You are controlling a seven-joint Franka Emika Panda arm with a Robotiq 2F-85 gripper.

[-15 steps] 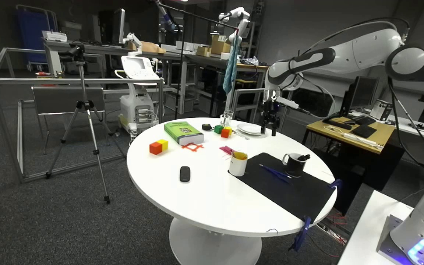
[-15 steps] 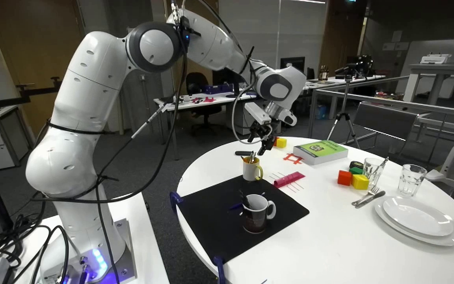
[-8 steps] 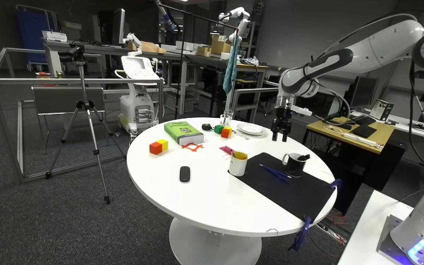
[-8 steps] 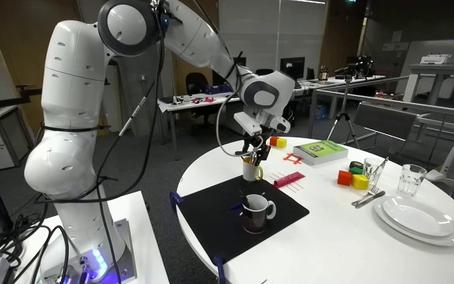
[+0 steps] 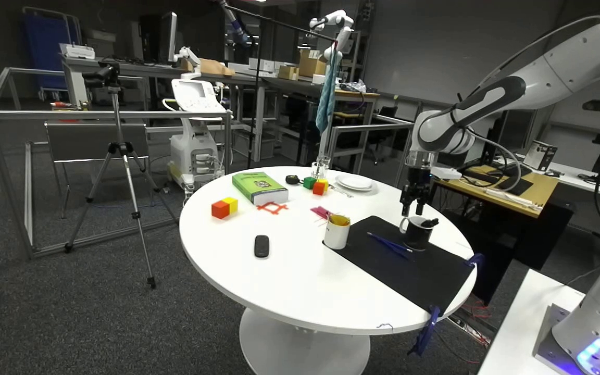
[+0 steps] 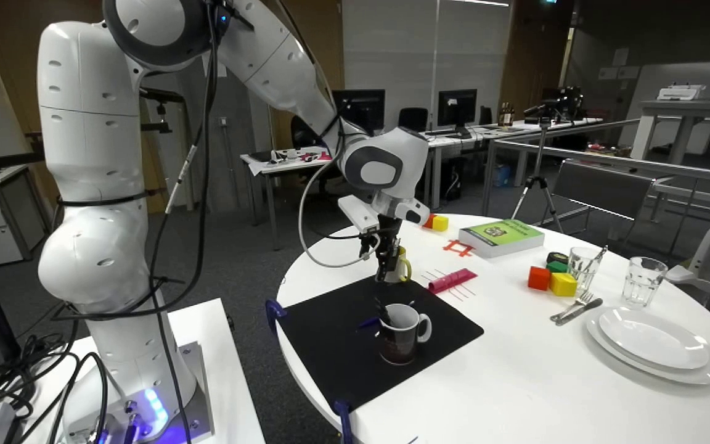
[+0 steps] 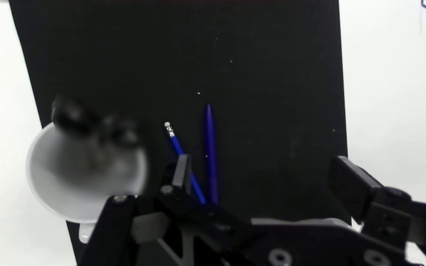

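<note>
My gripper (image 7: pixel 261 168) hangs above the black mat (image 7: pixel 272 74), its fingers wide apart with nothing between them. In the wrist view a blue pencil (image 7: pixel 176 144) passes beneath the left finger, and a purple-blue pen (image 7: pixel 211 159) lies just inside it. Left of the jaws is a mug (image 7: pixel 83 184), white inside, with blurred black items sticking up from it. In the exterior views this mug (image 6: pixel 399 345) looks dark at its lower part and stands upright on the mat. A white cup with a yellow handle (image 6: pixel 407 271) is partly hidden behind the gripper (image 6: pixel 383 272).
On the round white table are a green book (image 5: pixel 261 188), red and yellow blocks (image 5: pixel 224 207), a black remote-like object (image 5: pixel 261 246), a pink piece (image 6: pixel 452 280), stacked plates (image 6: pixel 654 339) and glasses (image 6: pixel 643 280). Blue clamps (image 5: pixel 427 330) grip the mat at the table edge.
The arm has drawn back toward its base and come lower, bringing the gripper over the mat near the mug. The jaws stay open, and the objects on the table have not moved.
</note>
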